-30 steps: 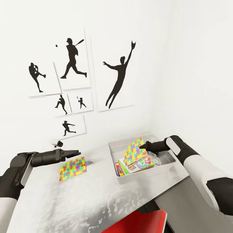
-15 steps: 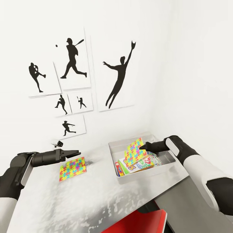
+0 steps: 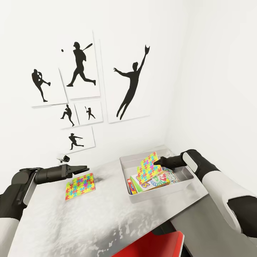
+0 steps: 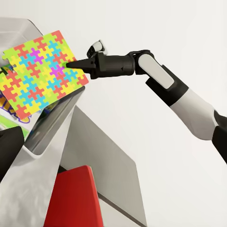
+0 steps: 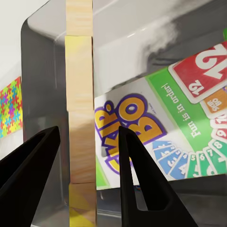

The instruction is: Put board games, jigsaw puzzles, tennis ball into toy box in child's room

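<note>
1. Grey metal table in the head view: the toy box sits at its far right corner with board games inside. The right gripper is open around a tilted puzzle over the box. A second puzzle lies flat near the far left edge, under the left gripper, whose fingers I cannot tell apart.
2. Left wrist view: the right gripper is open around the puzzle's edge.
3. Right wrist view: the puzzle's wooden edge stands between the fingers, above a game.

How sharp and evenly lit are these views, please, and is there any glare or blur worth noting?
Head view: crisp, flat white light, mottled pale reflections across the grey table, faint shadow beside the flat jigsaw puzzle. Left wrist view: sharp, the tilted jigsaw puzzle bright, almost no shadow. Right wrist view: close and sharp, soft sheen on the toy box wall, dark end effector fingers in silhouette.
</note>
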Available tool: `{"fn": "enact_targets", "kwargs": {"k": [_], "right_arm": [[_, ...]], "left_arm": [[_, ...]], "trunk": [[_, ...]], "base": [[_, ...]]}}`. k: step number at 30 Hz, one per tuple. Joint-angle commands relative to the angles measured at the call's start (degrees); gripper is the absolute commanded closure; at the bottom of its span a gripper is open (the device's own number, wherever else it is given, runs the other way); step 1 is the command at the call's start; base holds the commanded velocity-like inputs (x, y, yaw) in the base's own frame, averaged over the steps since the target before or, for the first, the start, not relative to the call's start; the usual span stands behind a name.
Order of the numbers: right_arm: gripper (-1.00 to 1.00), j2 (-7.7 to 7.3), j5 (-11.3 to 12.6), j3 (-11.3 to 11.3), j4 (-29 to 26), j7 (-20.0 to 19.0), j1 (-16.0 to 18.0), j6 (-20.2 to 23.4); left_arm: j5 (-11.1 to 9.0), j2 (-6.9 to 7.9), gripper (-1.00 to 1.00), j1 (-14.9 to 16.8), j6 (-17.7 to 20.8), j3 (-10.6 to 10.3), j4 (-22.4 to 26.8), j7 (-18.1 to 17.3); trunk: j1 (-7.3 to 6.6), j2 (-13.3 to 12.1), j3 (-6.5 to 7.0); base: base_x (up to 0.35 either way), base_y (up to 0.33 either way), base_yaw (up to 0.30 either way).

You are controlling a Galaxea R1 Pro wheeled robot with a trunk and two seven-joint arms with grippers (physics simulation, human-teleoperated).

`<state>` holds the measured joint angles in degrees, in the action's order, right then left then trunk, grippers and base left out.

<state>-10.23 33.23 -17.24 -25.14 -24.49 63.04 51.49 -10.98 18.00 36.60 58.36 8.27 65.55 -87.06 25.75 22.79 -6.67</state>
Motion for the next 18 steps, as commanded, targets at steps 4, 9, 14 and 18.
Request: {"fn": "enact_targets", "kwargs": {"k": [4,9,14,18], "right_arm": [[1.00,-0.01,-0.4,-0.3,0.0,-0.4,0.1,0.0],[-1.00,-0.04,-0.4,-0.3,0.0,-0.4,0.1,-1.2],[-1.00,-0.10,-0.4,-0.4,0.0,-0.5,0.1,-2.6],[-1.00,-0.14,-0.4,-0.3,0.0,-0.5,0.1,-2.8]], "left_arm": [[0.0,0.03,-1.00,0.0,0.6,0.0,0.0,-0.2],[0.0,0.07,-1.00,0.0,0.6,0.0,0.0,-0.2],[0.0,0.10,-1.00,0.0,0.6,0.0,0.0,-0.2],[0.0,0.10,-1.00,0.0,0.6,0.0,0.0,-0.2]], "trunk": [[0.04,0.1,-0.13],[0.04,0.1,-0.13],[0.04,0.1,-0.13],[0.04,0.1,-0.13]], "base": [[0.000,0.000,0.000],[0.000,0.000,0.000],[0.000,0.000,0.000],[0.000,0.000,0.000]]}}
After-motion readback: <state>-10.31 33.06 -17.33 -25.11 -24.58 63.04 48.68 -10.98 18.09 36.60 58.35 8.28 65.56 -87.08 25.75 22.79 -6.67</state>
